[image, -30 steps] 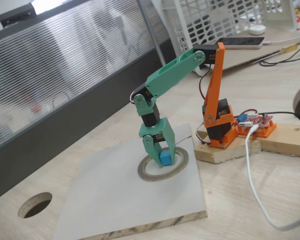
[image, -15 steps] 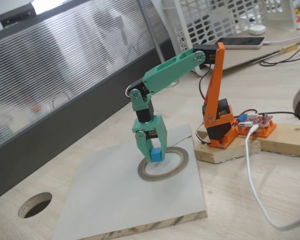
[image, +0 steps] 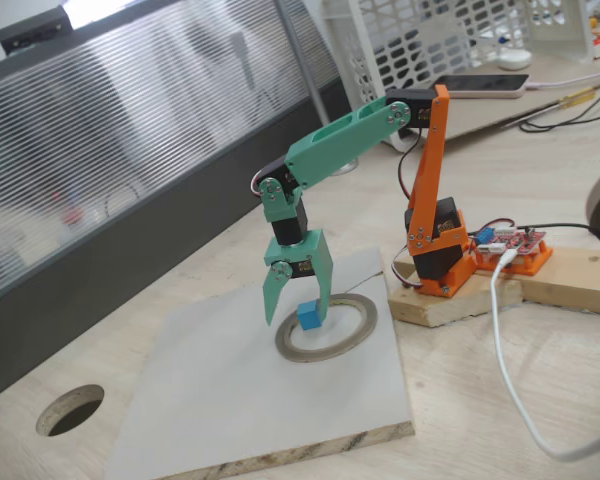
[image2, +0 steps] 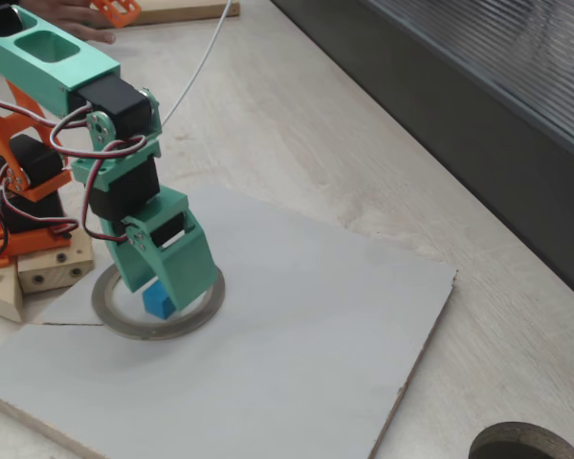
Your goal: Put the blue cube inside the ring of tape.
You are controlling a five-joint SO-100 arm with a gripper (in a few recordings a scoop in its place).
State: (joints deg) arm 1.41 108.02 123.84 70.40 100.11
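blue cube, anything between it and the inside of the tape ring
Nothing visible stands in the way. The blue cube already sits inside the ring of tape on the white board, with the open gripper straddling it.

Board (image: pixel 220 400) lay flat on the bench (image: pixel 540 380). Ring of tape (image: pixel 352 335) sat on the board, near its corner closest to the arm's base (image: pixel 442 262). Cube (image: pixel 308 317) rested inside the ring. Gripper (image: pixel 295 310) stood directly over the cube, jaws spread to either side. Round hole (image: pixel 70 409) in the bench lay left of the board in this fixed view.
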